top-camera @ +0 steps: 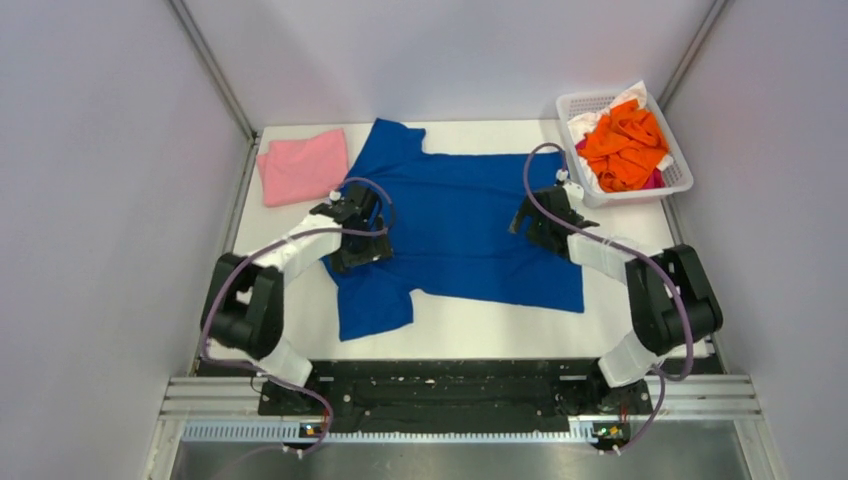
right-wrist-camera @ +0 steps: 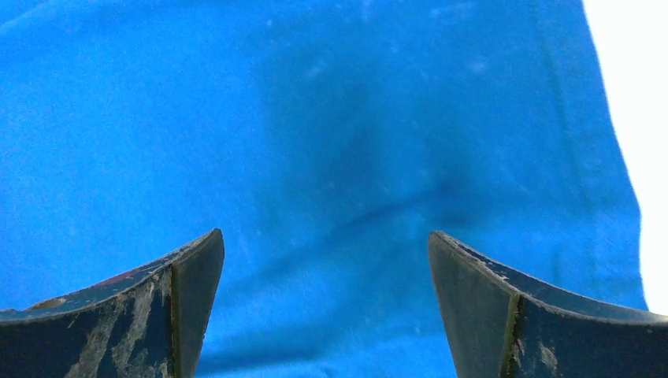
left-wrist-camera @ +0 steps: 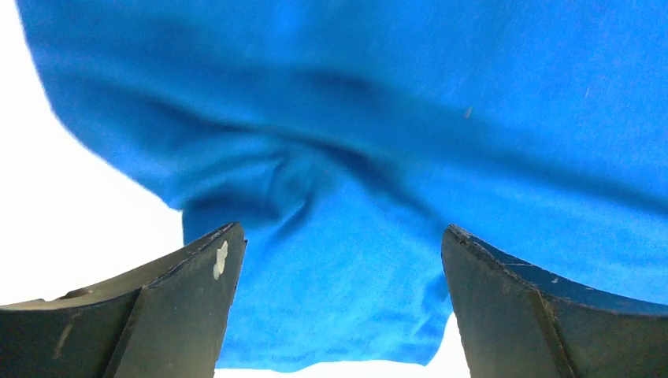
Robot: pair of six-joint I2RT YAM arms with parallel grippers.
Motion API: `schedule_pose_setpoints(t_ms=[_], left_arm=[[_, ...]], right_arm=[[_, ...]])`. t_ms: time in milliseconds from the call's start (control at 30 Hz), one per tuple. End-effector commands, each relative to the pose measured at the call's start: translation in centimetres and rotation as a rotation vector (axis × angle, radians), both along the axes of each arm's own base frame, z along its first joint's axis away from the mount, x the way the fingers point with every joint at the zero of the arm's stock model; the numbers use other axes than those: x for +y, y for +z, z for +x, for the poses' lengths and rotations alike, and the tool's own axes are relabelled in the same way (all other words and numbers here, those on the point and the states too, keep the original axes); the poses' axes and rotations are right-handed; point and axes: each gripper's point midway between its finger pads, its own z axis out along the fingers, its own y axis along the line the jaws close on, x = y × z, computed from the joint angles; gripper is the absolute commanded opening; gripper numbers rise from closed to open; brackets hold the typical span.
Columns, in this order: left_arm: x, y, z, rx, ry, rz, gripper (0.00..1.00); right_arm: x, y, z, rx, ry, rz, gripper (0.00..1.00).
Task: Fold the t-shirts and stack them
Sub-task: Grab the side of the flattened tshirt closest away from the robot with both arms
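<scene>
Left gripper: jaws spread wide, nothing held, over the wrinkled sleeve end of the blue t-shirt. Right gripper: jaws equally wide, empty, over the hem end. Blue t-shirt: spread flat mid-table. Pink t-shirt: folded, far-left corner. Orange t-shirts: heaped in white basket, far right.

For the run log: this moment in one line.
blue t-shirt: spread flat | left gripper: open over it | right gripper: open over it | pink t-shirt: folded, far left

Wide-apart jaws, left arm and right arm angled inward
</scene>
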Motion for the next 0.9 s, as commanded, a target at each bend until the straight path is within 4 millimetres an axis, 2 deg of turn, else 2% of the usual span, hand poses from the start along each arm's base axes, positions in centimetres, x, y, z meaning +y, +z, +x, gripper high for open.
schedule_pose_setpoints(t_ms=[0,100,200,333,433,533,833,867], left_arm=[[2.9,2.9,-5.8,0.004,0.071,0.069,0.98],[4.3,2.7,-9.7,0.031,0.142,0.057,0.98],[4.9,1.9,-12.9,0.069,0.195,0.032,0.95],[4.7,0.5,-15.3,0.103,0.209,-0.019,0.89],[4.2,-0.2,-16.2,0.148,0.209,-0.049,0.75],[4.0,-0.9,-16.9,0.178,0.209,-0.06,0.66],[4.0,-3.0,-16.8,0.214,0.205,-0.034,0.55],[3.8,-3.3,-16.6,0.22,0.201,-0.037,0.51]], right_arm=[[-1.8,4.7,-1.4,-0.096,-0.08,-0.004,0.99],[-2.5,6.3,-2.4,-0.141,-0.108,0.007,0.99],[-3.0,6.7,-3.2,-0.149,-0.131,0.006,0.99],[-2.9,6.4,-3.8,-0.14,-0.128,0.027,0.99],[-2.9,6.1,-4.2,-0.134,-0.127,0.029,0.99],[-3.2,5.8,-4.5,-0.127,-0.134,0.019,0.99],[-3.7,5.5,-4.9,-0.116,-0.15,0.0,0.99],[-3.8,5.5,-4.9,-0.115,-0.152,-0.004,0.99]])
